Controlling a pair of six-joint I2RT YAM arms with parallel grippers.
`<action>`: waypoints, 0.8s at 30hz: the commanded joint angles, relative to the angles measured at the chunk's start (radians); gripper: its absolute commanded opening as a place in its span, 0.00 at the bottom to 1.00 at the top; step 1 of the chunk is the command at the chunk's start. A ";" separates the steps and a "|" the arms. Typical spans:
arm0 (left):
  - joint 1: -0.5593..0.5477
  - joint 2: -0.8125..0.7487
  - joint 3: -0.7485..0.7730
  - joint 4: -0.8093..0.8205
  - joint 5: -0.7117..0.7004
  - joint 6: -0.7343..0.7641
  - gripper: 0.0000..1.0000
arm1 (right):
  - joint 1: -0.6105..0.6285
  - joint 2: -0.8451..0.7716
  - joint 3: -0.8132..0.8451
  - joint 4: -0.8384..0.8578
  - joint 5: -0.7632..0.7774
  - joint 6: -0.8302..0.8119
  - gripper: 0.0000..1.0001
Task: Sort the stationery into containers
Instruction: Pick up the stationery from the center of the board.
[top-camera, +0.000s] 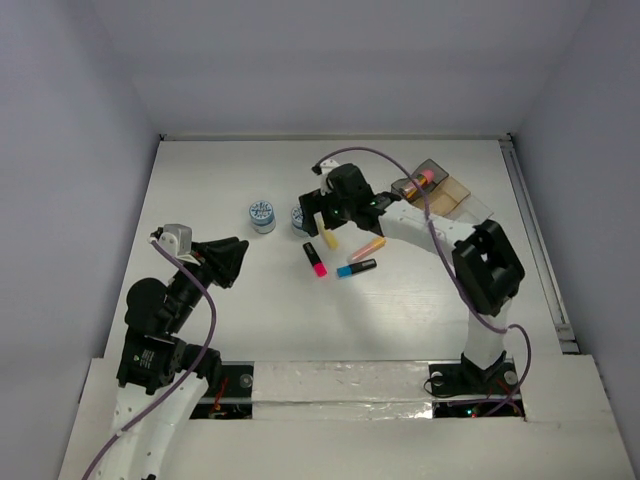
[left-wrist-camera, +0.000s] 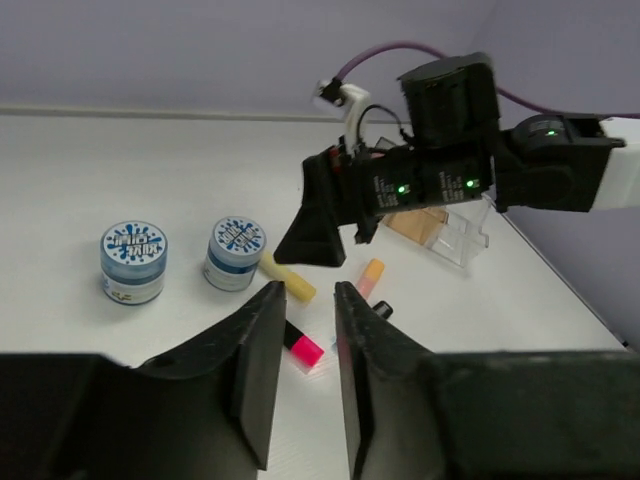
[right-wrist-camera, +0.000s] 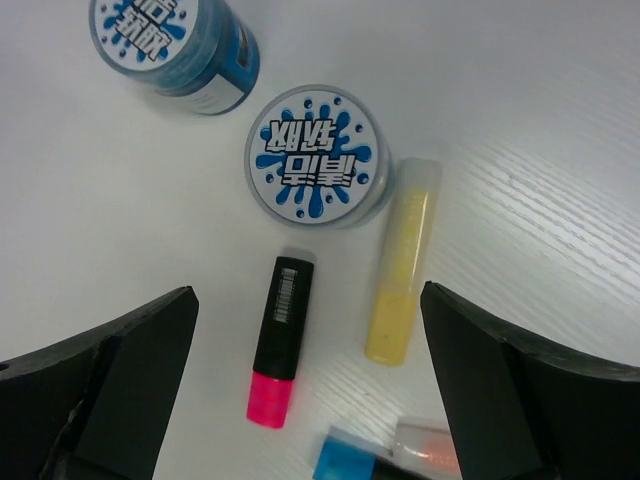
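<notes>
Pale lavender walls box in the white tabletop (top-camera: 400, 320), and you have most of the stationery loose near its middle. Two blue-white jars stand upright side by side: the left jar (top-camera: 262, 215) out in the open, the right jar (right-wrist-camera: 315, 155) partly under your right tool (top-camera: 322, 220). A yellow highlighter (right-wrist-camera: 402, 265) lies just beside that right jar, with a pink-black highlighter (right-wrist-camera: 280, 340) lying apart from it on the other side. Nearer you and further right, the orange highlighter (top-camera: 367, 245) and the blue-black highlighter (top-camera: 356, 268) lie close together. Your right tool hangs above the yellow and pink-black pair, released, its jaws spread wide with nothing between them. Your left tool (top-camera: 232, 258) hovers over the near-left part of the tabletop, well apart from the stationery and aimed toward it. Its jaws stand only a narrow slot apart and grasp nothing. At the far right sits the joined row of trays (top-camera: 470, 208). The pink-capped glue stick (top-camera: 415, 183) lies at its smoky grey end.
</notes>
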 joint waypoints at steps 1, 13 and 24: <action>0.006 -0.015 -0.009 0.046 0.005 0.003 0.26 | 0.027 0.056 0.082 0.022 0.004 -0.048 1.00; 0.015 -0.012 -0.010 0.049 0.014 0.000 0.35 | 0.067 0.277 0.292 -0.061 0.128 -0.088 0.98; 0.015 -0.010 -0.012 0.050 0.020 0.001 0.36 | 0.087 0.342 0.397 -0.072 0.143 -0.075 0.74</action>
